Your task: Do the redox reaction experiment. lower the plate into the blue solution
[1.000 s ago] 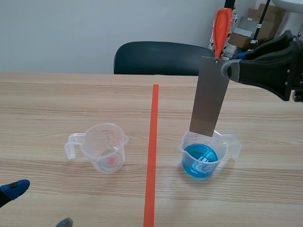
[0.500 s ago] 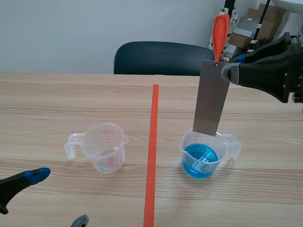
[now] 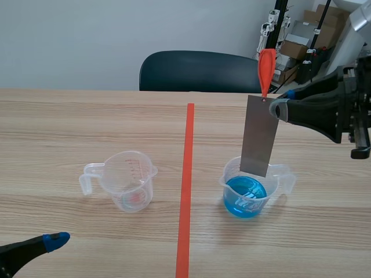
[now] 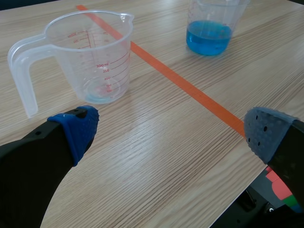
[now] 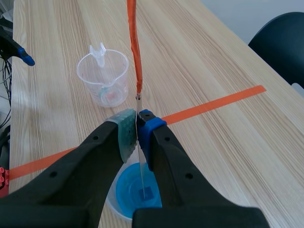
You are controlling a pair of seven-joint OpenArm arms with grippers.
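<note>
You have a pale wooden table [image 3: 69, 116] with an orange-red tape line [image 3: 186, 174] running away from the robot down its middle and a dark chair [image 3: 197, 69] behind its far edge. The right gripper [image 5: 138, 133] pinches the grey metal plate [image 3: 259, 136] at its upper corner, pads pressed on both faces. The plate hangs with its long axis close to vertical, tilted slightly. An orange strip [image 3: 266, 66] stands up from its top and its short lower edge points down into the clear cup [image 3: 285, 176] holding the blue solution [image 3: 245, 196]. That edge sits at about rim level, over the cup's mouth. You cannot tell whether it touches the liquid. Left of the tape line stands an empty measuring cup [image 3: 128, 179], handle pointing away from the line. The left gripper [image 4: 173, 135] is low near the table's near edge, fingers spread wide, holding nothing.
</note>
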